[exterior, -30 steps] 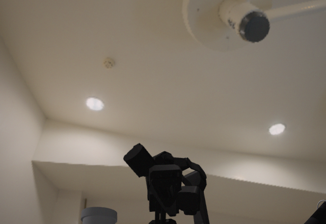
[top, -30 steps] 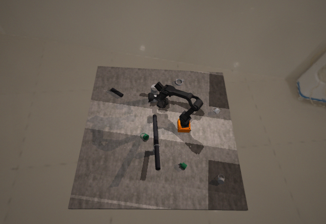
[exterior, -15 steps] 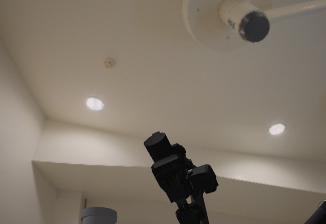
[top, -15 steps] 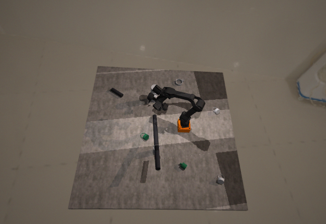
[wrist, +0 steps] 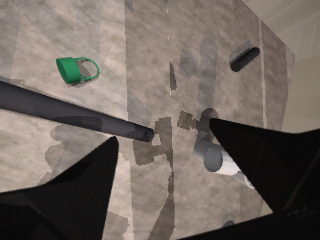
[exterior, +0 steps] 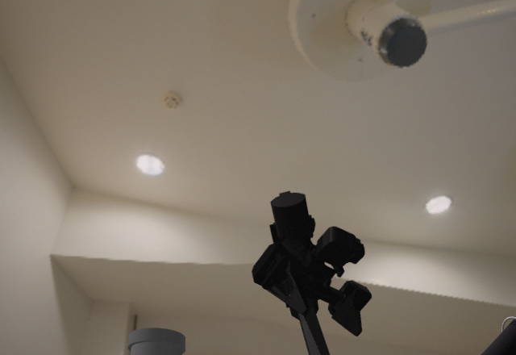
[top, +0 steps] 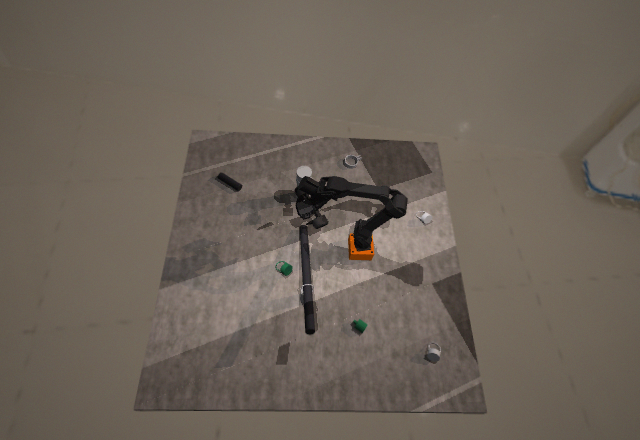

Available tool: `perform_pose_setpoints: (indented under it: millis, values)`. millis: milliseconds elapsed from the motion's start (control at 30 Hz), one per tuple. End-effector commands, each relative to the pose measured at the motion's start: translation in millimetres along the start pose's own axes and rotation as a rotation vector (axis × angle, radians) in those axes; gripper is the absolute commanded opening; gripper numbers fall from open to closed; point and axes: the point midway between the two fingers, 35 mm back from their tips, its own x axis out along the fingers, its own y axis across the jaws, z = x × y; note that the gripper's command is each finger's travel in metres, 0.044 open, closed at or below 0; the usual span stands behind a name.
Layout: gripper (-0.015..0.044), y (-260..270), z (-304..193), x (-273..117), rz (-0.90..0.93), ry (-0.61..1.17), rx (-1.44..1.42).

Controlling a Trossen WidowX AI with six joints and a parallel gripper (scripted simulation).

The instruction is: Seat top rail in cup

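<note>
The dark rail (top: pixel 306 259) (exterior: pixel 501 343) (wrist: pixel 60 109) passes through the thin loop cap. Its cut end lies short of the post, with a visible gap. The post cap (top: pixel 303 171) (exterior: pixel 156 338) tops the big post. In the wrist view a round grey opening (wrist: pixel 213 159) that looks like the rail-end cup's faces the rail side, partly behind a finger; the band is hidden. My gripper (top: pixel 312 216) (exterior: pixel 330 322) (wrist: pixel 164 131) is open and empty, between the rail's cut end and the post in the top view. No contact with the rail shows.
A green looped fitting (top: pixel 285 268) (wrist: pixel 69 70) lies left of the rail. Another green fitting (top: pixel 360 325) lies to its right. A short black cylinder (top: pixel 229 181) (wrist: pixel 245 59), a grey ring (top: pixel 351 161), a white fitting (top: pixel 425 217) and a grey fitting (top: pixel 433 354) lie farther out.
</note>
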Motion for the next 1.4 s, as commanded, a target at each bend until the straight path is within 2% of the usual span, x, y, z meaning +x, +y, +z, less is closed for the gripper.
perform_pose_setpoints:
  millis: [0, 667, 767, 900, 1200, 1367]
  values:
    - [0.0440, 28, 21, -49, -0.060, -0.047, 0.642]
    - [0.0440, 30, 22, -48, -0.053, -0.034, 0.623]
    - [0.0440, 36, 25, -35, -0.019, 0.023, 0.423]
    - [0.0440, 49, 31, -10, 0.075, 0.118, 0.006]
    - [0.0440, 86, 34, 44, 0.397, 0.208, -0.940]
    - [0.0440, 89, 33, 48, 0.426, 0.206, -1.009]
